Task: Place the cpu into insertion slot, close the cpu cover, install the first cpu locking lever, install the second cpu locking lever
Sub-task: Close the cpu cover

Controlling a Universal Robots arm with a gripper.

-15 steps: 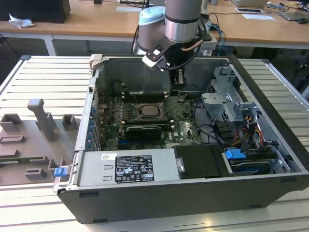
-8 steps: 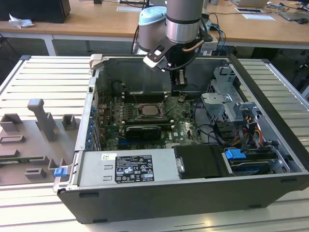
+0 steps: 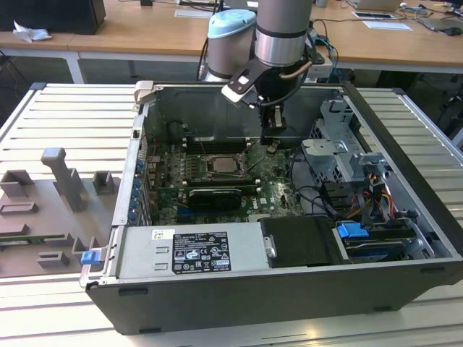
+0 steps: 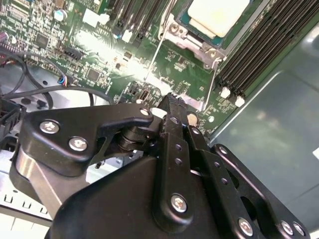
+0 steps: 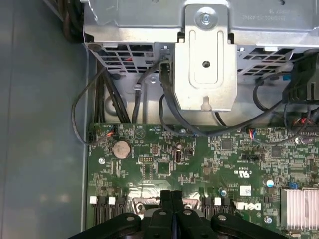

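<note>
The cpu lies flat in the insertion slot on the green board; its pale metal top also appears in the second wrist view. The silvery cpu cover lies down around the chip. Two thin wire locking levers run out from the socket's corner over the board. My gripper hangs inside the case, to the exterior view's right of the socket and apart from it. Its black fingers are shut together with nothing between them, just above the board.
A metal drive cage with black cables stands beyond the gripper. Long black memory slots flank the socket. A black graphics card and the power supply lie nearer the case front. A grey fixture sits outside the case.
</note>
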